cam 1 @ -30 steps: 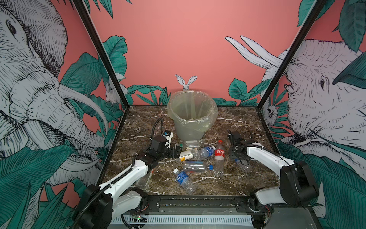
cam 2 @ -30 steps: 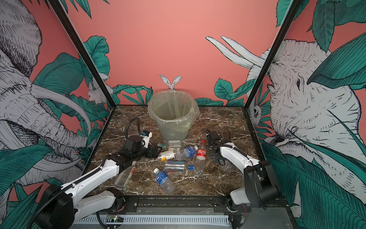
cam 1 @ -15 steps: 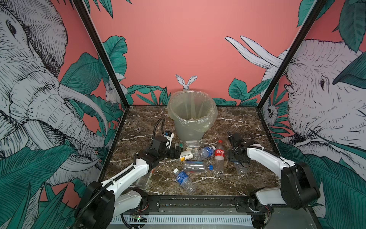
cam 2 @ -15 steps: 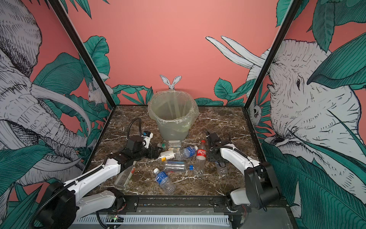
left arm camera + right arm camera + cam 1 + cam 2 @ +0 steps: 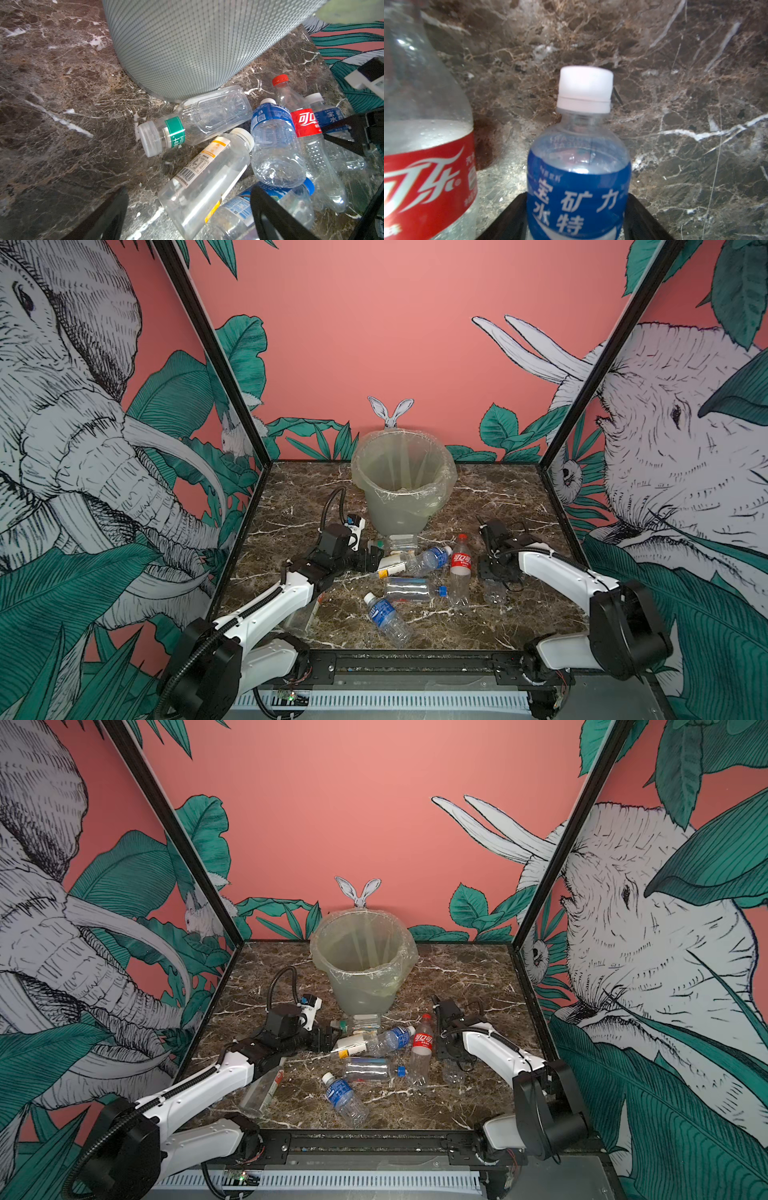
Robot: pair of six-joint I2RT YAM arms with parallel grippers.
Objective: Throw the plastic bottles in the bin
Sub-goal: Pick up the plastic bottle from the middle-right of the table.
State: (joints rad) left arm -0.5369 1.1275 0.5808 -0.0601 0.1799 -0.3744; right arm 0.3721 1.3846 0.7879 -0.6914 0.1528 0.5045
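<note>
**A:** The bin (image 5: 405,485) is standing bag-lined toward the back of the marble desk (image 5: 515,510), towering over the bottles, which are lying scattered just in front of its base. None is showing inside it from here.

**B:** And the arms?

**A:** The left gripper (image 5: 371,559) is hovering at the left edge of the pile, its fingers (image 5: 270,216) standing spread and holding nothing. The right gripper (image 5: 492,576) is reaching straight down over a blue-labelled bottle (image 5: 578,182); in the right wrist view its dark fingers (image 5: 641,216) are flanking the labelled body, but whether they are already pinching it I cannot tell.

**B:** How is that bottle lying?

**A:** On its side, just beside the red-labelled bottle (image 5: 460,568), long axis running toward the bin, white cap (image 5: 584,89) leading.

**B:** Handling?

**A:** It is looking empty, so probably light, thin-walled and slippery; a squeeze would likely be denting it. Taking it across the label, at the stiffer mid-body, seems soundest.
</note>
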